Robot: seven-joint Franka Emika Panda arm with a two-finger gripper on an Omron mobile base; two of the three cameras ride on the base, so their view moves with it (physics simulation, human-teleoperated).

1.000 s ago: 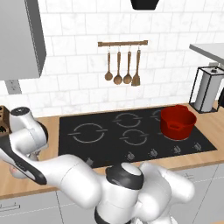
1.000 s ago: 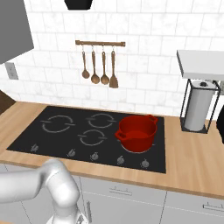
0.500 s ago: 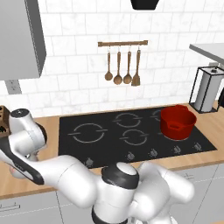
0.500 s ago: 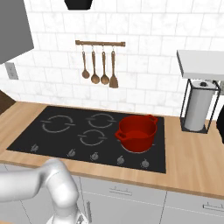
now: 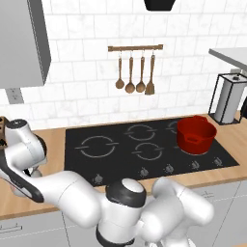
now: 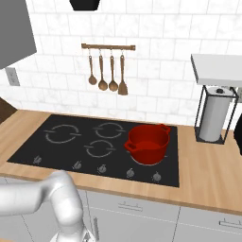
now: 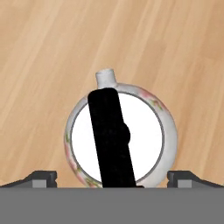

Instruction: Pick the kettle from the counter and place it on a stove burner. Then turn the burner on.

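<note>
The kettle (image 7: 121, 138) is seen from straight above in the hand view, standing upright on the counter (image 7: 52, 52), its black handle (image 7: 111, 138) crossing the white lid. The gripper (image 7: 113, 178) is held over it with the fingers (image 7: 43, 178) spread wide — one on each side of the body, neither touching. On the black cooktop (image 5: 120, 154), the red pot (image 5: 195, 135) sits at the right — the stove burner (image 5: 100, 145) lies bare at the left.
</note>
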